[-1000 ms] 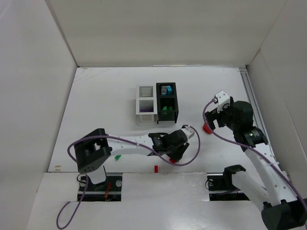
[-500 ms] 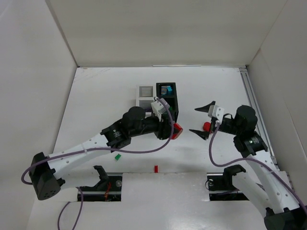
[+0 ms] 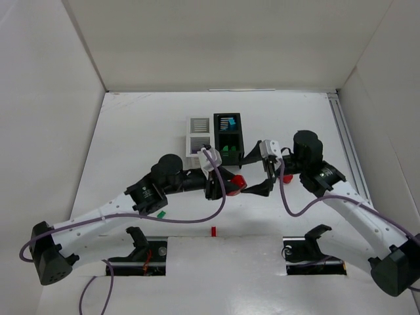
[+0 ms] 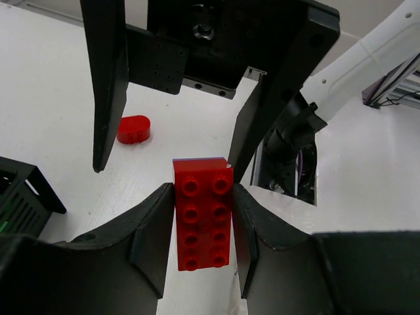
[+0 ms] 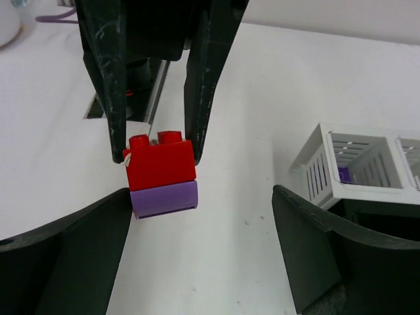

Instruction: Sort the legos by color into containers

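Two arms meet over the counter [image 3: 131, 131] at a two-brick stack.
The left jaws are clamped on the long sides of a red brick [image 4: 202, 220], which sits on a purple brick [image 5: 164, 198], just in front of the black bin [image 3: 228, 134]. The right jaws stand wide open on either side of the stack. The white bin [image 3: 199, 131] touches the black bin's left side. A green brick [image 3: 160, 214] and a small red piece [image 3: 213, 230] lie near the counter's near edge.
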`<act>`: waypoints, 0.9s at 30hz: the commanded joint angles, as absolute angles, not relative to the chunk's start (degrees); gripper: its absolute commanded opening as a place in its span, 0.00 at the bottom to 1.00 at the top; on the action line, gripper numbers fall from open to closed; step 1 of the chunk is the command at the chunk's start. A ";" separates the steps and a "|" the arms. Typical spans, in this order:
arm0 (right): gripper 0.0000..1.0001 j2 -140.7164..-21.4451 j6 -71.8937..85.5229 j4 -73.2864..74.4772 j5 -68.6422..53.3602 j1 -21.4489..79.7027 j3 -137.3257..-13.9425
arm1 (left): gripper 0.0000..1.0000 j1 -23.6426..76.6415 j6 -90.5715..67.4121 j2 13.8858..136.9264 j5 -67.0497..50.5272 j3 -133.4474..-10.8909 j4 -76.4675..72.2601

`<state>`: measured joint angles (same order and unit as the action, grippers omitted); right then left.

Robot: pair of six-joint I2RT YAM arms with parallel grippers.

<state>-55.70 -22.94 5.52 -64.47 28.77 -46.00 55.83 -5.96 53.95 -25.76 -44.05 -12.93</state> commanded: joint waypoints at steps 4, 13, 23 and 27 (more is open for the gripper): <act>0.84 -58.09 -22.85 12.91 -66.27 30.59 -52.47 | 0.00 55.90 -1.06 51.59 -25.75 -41.40 -16.52; 0.71 -59.94 -21.62 15.98 -65.22 32.61 -54.66 | 0.00 55.90 0.61 48.61 -25.75 -38.67 -21.53; 0.74 -61.00 -22.85 17.15 -64.42 33.13 -55.20 | 0.00 55.90 1.67 46.14 -25.22 -37.35 -22.06; 0.66 -61.52 -21.62 14.60 -65.13 34.27 -55.20 | 0.00 55.90 1.67 46.14 -25.84 -37.35 -22.67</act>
<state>-61.65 -22.04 17.56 -63.53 33.04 -52.73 55.83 0.60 47.11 -25.04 -37.41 -18.22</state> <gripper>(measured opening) 0.671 0.337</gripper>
